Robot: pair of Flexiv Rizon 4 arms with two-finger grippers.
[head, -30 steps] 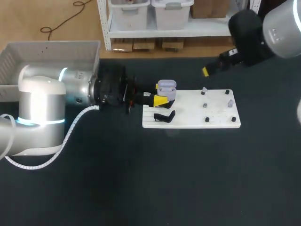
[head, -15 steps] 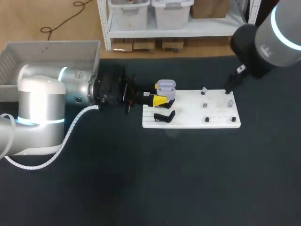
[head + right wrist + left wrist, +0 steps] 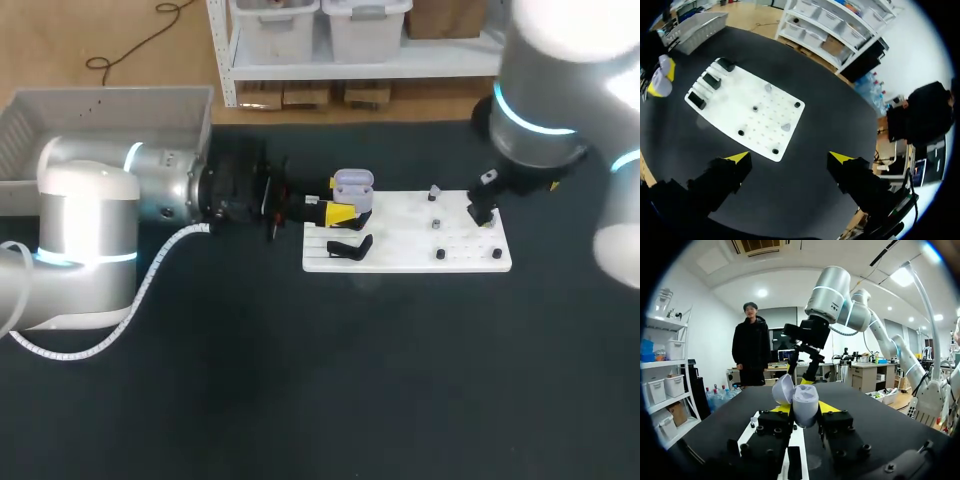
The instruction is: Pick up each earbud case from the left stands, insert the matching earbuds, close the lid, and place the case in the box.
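A lavender earbud case (image 3: 353,187) with its lid up sits between the yellow tips of my left gripper (image 3: 341,212), which is shut on it at the left end of the white board (image 3: 400,225). In the left wrist view the case (image 3: 804,403) fills the gap between the fingers of that gripper (image 3: 805,410). My right gripper (image 3: 481,208) hangs over the board's right end. Seen from its own wrist, it (image 3: 790,158) stands open and empty above the board (image 3: 730,112). Small grey earbuds (image 3: 786,127) stand on the board.
A black stand (image 3: 350,247) sits on the board's left part, in front of the held case. Black pegs (image 3: 797,105) dot the board's right half. A grey box (image 3: 110,115) stands at the table's back left, behind my left arm.
My right arm has swung in from the back right and come down over the board's right end. The left arm and the case have stayed put.
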